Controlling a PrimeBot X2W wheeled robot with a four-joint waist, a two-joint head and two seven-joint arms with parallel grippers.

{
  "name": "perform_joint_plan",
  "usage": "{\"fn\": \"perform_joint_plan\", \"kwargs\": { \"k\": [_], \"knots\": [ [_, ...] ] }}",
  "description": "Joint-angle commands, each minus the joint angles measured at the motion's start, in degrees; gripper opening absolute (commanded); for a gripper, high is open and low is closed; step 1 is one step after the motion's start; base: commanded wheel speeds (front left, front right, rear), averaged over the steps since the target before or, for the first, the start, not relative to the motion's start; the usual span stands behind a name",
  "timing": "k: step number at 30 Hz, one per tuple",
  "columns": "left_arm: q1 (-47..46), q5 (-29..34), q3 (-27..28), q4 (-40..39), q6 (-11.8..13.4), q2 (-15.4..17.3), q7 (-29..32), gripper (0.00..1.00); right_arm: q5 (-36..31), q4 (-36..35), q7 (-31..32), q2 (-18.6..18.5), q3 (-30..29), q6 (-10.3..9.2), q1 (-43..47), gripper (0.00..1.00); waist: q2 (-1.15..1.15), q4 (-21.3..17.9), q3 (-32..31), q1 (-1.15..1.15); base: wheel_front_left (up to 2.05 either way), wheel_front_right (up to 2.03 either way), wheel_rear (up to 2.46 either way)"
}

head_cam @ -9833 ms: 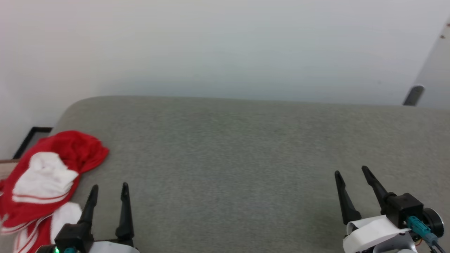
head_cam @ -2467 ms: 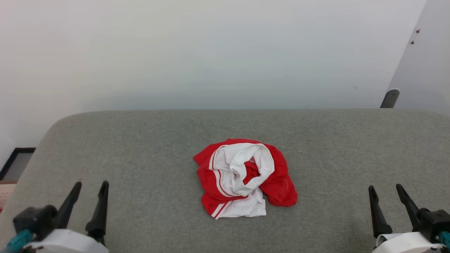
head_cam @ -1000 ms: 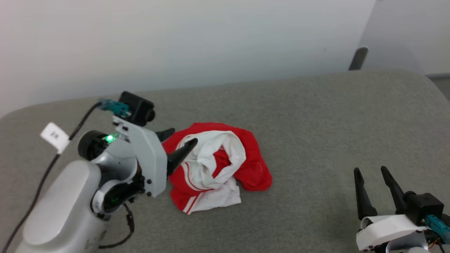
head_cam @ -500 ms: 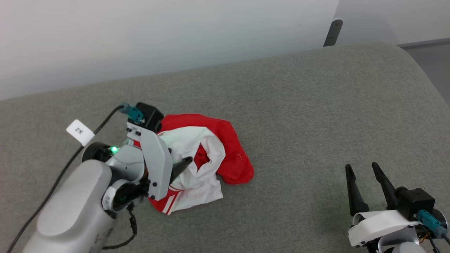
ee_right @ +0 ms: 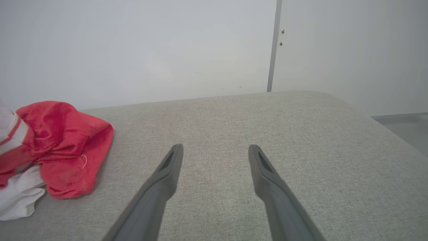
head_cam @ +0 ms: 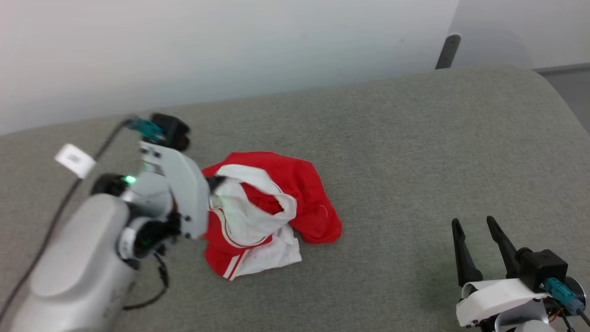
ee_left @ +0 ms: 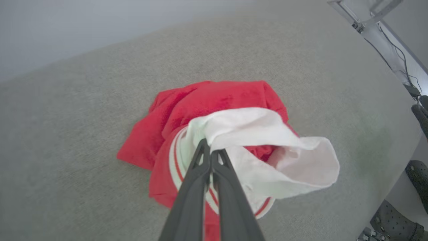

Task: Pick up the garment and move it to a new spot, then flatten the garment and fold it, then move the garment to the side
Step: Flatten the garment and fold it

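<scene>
Garment [head_cam: 299, 198] lay crumpled, red body with white sleeve and striped trim, left of the middle of the grey upholstered surface [head_cam: 415, 152], clear of its far edge. Left tool [ee_left: 210, 149] was clamped on a white fold at the heap's left side. Right tool [head_cam: 472, 221] hung over the near right part, fingers spread, holding nothing, well apart from the garment.

Bare room: white wall [head_cam: 230, 46], grey upholstery [head_cam: 415, 138]

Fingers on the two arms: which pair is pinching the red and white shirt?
The left gripper: its fingers are shut on a white fold of the garment. The right gripper stands open, apart from it.
</scene>
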Motion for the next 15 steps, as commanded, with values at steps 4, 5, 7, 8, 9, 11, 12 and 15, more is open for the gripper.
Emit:
{"fn": "perform_joint_plan", "kwargs": {
  "k": [4,5,7,8,9,11,12,15],
  "knots": [
    [-0.18,0.29,2.73,-1.57,2.09,2.65,-1.42,0.0,-0.26,0.12,-0.29,-0.45,-0.09,-0.04,1.0,1.0,0.0,1.98,-0.87,0.0,0.0,0.0,0.0],
    [0.28,0.17,3.62,-1.99,2.68,3.53,-1.8,0.0,-0.28,0.09,-0.29,-0.5,-0.09,-0.04,1.1,1.0,0.0,2.38,-0.96,0.0,0.0,0.0,0.0],
    [1.36,0.63,5.1,-2.78,3.88,5.47,-2.57,0.0,-0.27,0.15,-0.29,-0.7,-0.15,-0.04,1.29,1.0,0.0,3.19,-1.14,0.0,0.0,0.0,0.0],
    [2.0,0.71,5.88,-3.15,4.48,6.4,-3.04,0.0,-0.28,0.17,-0.28,-0.82,-0.19,-0.04,1.39,1.0,0.0,3.58,-1.21,0.0,0.0,0.0,0.0],
    [2.67,0.8,6.68,-3.38,5.07,7.37,-3.5,0.0,-0.27,0.21,-0.28,-0.91,-0.23,-0.04,1.5,1.0,0.0,3.94,-1.28,0.0,0.0,0.0,0.0],
    [4.25,1.39,8.37,-3.59,6.14,9.94,-4.39,0.0,-0.3,0.24,-0.28,-1.08,-0.16,-0.04,1.69,1.0,0.0,4.52,-1.31,0.0,0.0,0.0,0.0],
    [5.08,1.48,9.07,-3.53,6.6,10.9,-4.86,0.0,-0.28,0.25,-0.28,-1.22,-0.21,-0.04,1.75,1.0,0.0,4.84,-1.31,0.0,0.0,0.0,0.0],
    [8.14,1.44,11.4,-2.41,8.2,13.27,-6.52,0.0,-0.23,0.39,-0.28,-1.55,-0.14,-0.04,1.75,1.0,0.0,5.52,-1.21,0.0,0.0,0.0,0.0]
  ]
}}
